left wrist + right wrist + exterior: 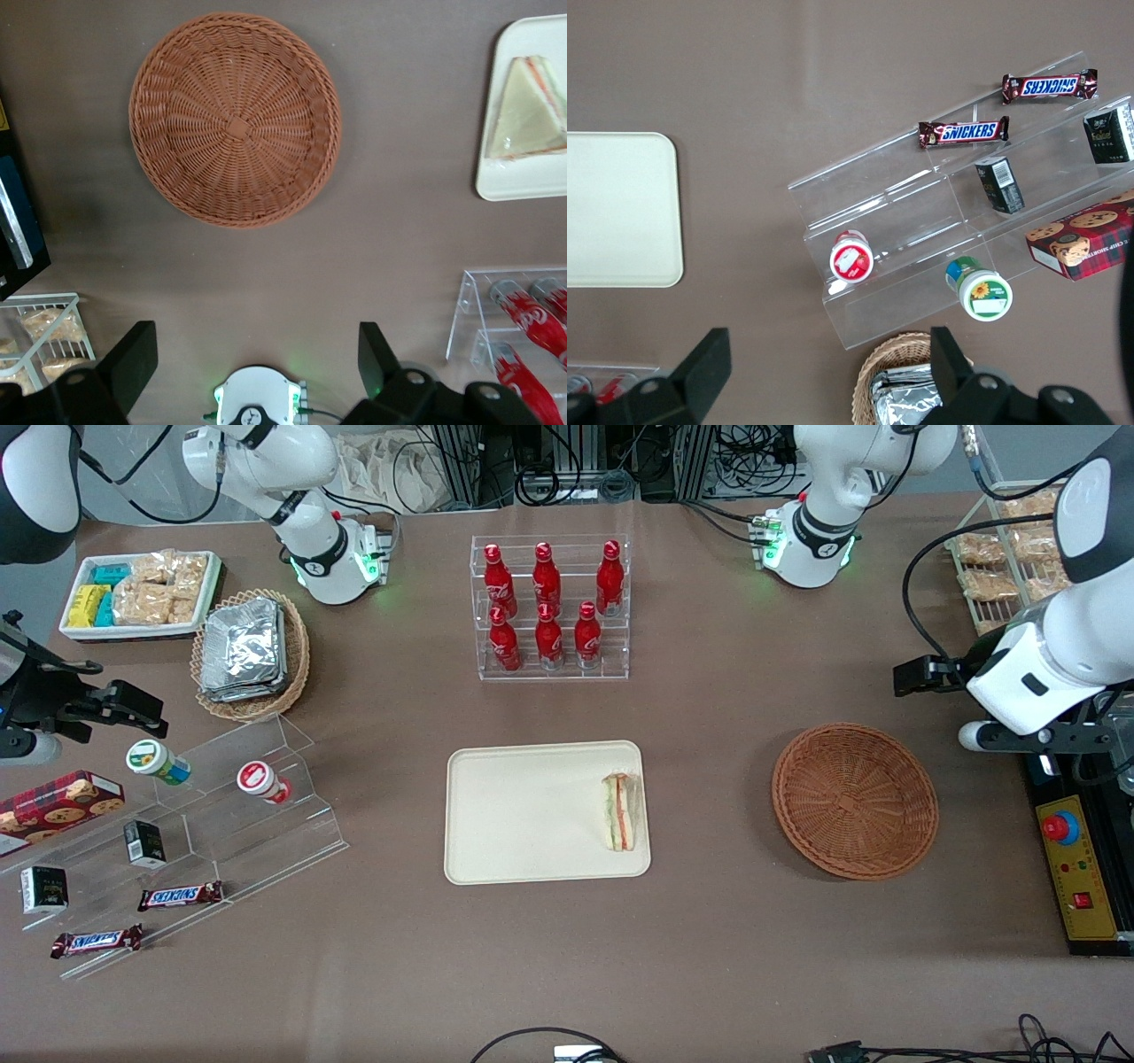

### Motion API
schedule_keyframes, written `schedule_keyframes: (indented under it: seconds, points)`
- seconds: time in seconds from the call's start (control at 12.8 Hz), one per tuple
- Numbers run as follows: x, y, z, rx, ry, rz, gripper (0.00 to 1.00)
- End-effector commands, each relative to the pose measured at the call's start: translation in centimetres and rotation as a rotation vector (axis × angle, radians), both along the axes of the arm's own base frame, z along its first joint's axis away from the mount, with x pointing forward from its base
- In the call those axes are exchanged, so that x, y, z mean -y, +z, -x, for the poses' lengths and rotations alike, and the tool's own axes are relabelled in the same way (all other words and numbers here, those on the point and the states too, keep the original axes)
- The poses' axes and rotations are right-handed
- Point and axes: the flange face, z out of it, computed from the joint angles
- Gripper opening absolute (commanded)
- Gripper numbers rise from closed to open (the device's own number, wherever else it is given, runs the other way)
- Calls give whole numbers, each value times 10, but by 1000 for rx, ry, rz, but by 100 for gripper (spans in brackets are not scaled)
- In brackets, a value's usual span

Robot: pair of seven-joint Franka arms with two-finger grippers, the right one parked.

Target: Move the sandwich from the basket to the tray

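**Sandwich on tray, gripper raised and spread**

The sandwich (621,811) is lying on the cream tray (523,815), at the edge nearest the wicker basket (855,800), which is sitting beside the tray toward the working arm's end of the table. The left gripper (257,354) is hovering high above the table with its fingers (133,359) spread wide, gripping nothing.

Brown table (709,717) bearing tray (514,815), basket (855,799)
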Motion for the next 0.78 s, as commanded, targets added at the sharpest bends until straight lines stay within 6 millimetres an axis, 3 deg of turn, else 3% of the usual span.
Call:
schedule_keyframes:
  seconds: [0.0, 0.7]
  points:
    - [-15, -14, 41, 50, -9, 24, 100]
    - [-8, -18, 45, 52, -27, -21, 100]
